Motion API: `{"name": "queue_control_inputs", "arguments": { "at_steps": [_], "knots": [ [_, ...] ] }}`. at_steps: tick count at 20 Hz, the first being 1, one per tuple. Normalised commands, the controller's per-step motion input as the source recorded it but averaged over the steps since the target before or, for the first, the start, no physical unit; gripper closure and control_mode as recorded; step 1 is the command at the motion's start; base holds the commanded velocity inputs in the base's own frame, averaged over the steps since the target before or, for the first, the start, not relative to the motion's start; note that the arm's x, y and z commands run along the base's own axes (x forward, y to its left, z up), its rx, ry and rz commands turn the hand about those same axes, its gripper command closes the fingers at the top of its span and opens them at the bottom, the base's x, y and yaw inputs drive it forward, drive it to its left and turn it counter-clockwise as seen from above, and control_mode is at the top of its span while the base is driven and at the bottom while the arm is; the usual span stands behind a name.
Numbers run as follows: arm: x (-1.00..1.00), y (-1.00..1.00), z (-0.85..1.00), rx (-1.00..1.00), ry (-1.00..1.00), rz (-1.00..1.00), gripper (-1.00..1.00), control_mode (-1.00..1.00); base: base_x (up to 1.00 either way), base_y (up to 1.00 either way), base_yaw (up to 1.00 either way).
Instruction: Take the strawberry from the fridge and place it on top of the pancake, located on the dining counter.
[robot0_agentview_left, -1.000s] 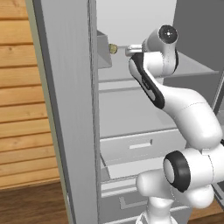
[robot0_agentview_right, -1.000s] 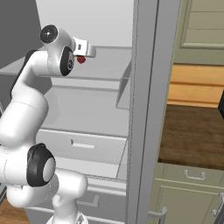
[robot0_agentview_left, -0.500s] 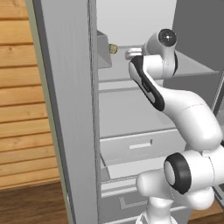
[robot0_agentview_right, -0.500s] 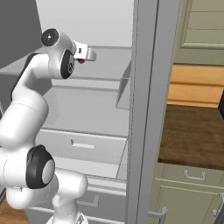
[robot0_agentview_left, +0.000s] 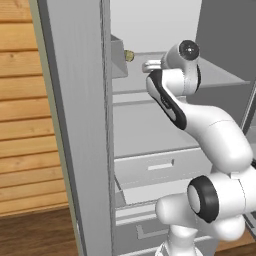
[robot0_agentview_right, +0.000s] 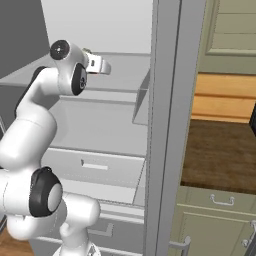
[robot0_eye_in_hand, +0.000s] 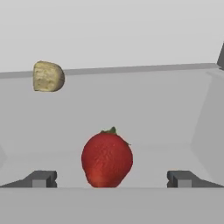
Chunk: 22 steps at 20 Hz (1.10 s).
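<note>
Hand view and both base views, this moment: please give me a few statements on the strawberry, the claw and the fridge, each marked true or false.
1. The claw is open, with the strawberry between its fingertips but not gripped. True.
2. A yellowish-tan lump sits on the same fridge shelf, farther back than the berry. True.
3. The strawberry already rests on a pancake. False: it stands on the pale shelf inside the fridge.
4. The fridge door is shut. False: it is open, and the arm reaches inside to the shelf.
5. The claw is clamped on the tan lump. False: the lump lies apart, untouched.
</note>
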Motion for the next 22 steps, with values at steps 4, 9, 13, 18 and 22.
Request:
{"name": "queue_control_inputs", "arguments": {
  "at_steps": [4, 9, 13, 18, 22],
  "knots": [
    [0.18, 0.0, 0.0, 0.0, 0.0, 0.0, -1.0, -1.0, 0.0, 0.0, 0.0],
    [0.16, 0.0, 0.0, 0.0, 0.0, 0.0, -1.0, -1.0, 0.0, 0.0, 0.0],
    [0.2, 0.0, 0.0, 0.0, 0.0, 0.0, -1.0, -1.0, 0.0, 0.0, 0.0],
    [0.16, 0.0, 0.0, 0.0, 0.0, 0.0, -1.0, -1.0, 0.0, 0.0, 0.0],
    [0.04, 0.0, 0.0, 0.0, 0.0, 0.0, -1.0, -1.0, 0.0, 0.0, 0.0]
  ]
}}
